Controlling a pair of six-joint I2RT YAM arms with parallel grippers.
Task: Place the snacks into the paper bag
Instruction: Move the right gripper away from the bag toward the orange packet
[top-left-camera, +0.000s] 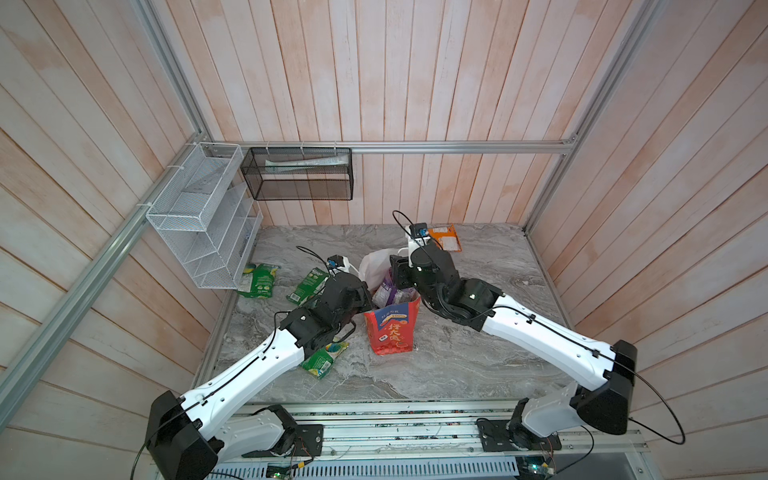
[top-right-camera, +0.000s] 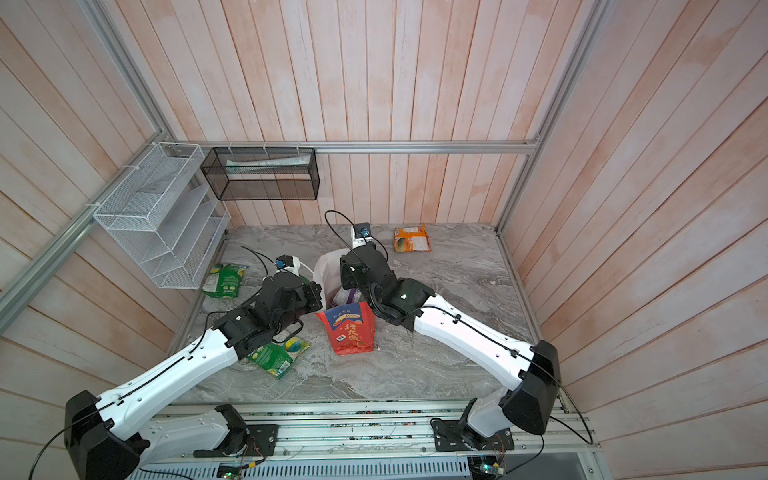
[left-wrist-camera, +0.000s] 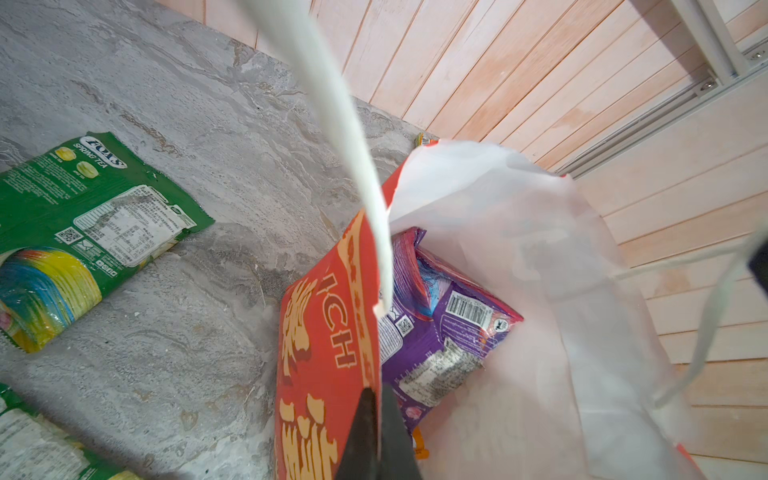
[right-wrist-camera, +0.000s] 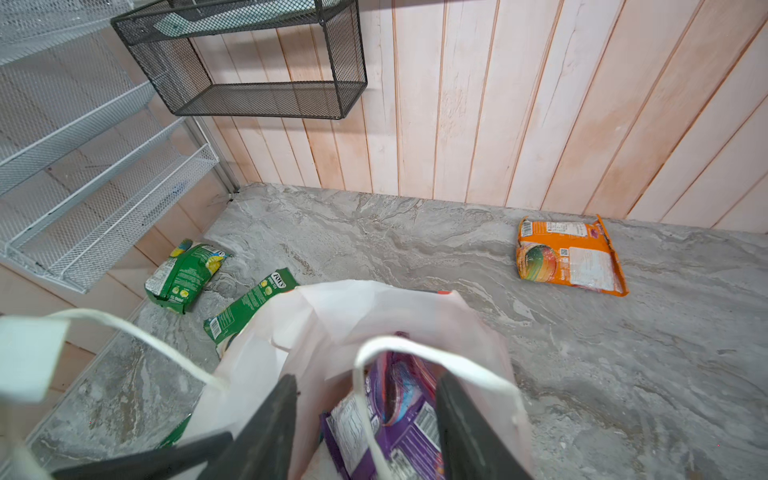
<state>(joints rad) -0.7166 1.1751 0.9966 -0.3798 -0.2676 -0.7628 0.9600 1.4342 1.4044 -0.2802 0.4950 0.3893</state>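
The red paper bag (top-left-camera: 392, 328) (top-right-camera: 349, 328) stands mid-table with its white-lined mouth open. My left gripper (left-wrist-camera: 379, 419) is shut on the bag's red side wall (left-wrist-camera: 324, 353) at the rim. Over the mouth hangs my right gripper (right-wrist-camera: 368, 378), open, with nothing between its fingers. Below it a purple packet (right-wrist-camera: 399, 424) (left-wrist-camera: 440, 332) (top-left-camera: 386, 291) lies inside the bag. Three green packets (top-left-camera: 258, 280) (top-left-camera: 308, 284) (top-left-camera: 324, 359) lie on the table to the left of the bag. An orange packet (top-left-camera: 446, 237) (right-wrist-camera: 569, 259) lies by the back wall.
A white wire rack (top-left-camera: 203, 220) hangs on the left wall. Beside it a black mesh basket (top-left-camera: 299, 174) hangs on the back wall. Wooden panels close the marble table (top-left-camera: 478, 365) on three sides. The bag's white cord handles (right-wrist-camera: 415, 353) loop up near my right fingers.
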